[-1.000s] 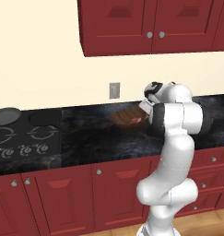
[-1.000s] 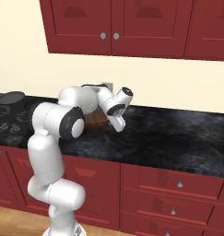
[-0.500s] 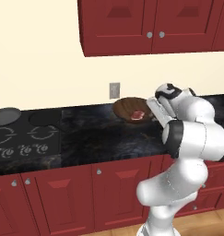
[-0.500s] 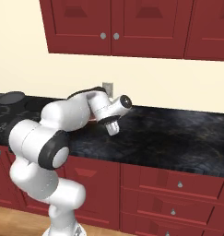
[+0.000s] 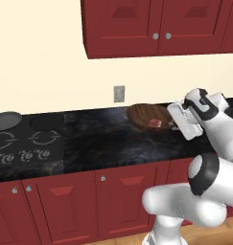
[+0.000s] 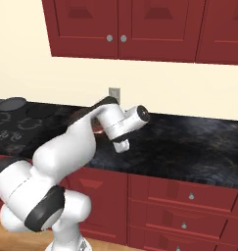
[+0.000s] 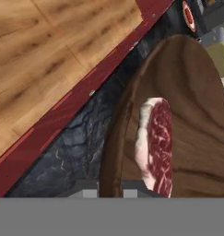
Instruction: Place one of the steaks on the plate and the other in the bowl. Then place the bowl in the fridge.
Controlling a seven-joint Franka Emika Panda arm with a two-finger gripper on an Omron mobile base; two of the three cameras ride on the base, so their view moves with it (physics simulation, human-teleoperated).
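**Bowl gripped by its rim, one steak inside**

Gripper (image 5: 173,125) is closed on the near-right rim of the bowl (image 5: 145,115); in the hand view the rim edge runs between the two finger tips at the bottom of the picture. Jaws stand narrow, clamped on the wooden edge

Bowl: dark brown, wide, shallow. In the left base view it sits over the far part of the dark marbled desk (image 5: 113,143), below the wall outlet (image 5: 119,93); whether it rests on the desk or is lifted clear I cannot tell

Steak (image 5: 154,123): lies inside the bowl, toward the gripper side, red with a whitish fat edge. Hand view shows it close to the finger tips, long axis running away from them, fat edge toward the rim

Stovetop (image 5: 27,141) is at the left end of the desk, well apart from the bowl, with a dark pan (image 5: 6,119) at its far left corner. Red cabinets above and below the desk
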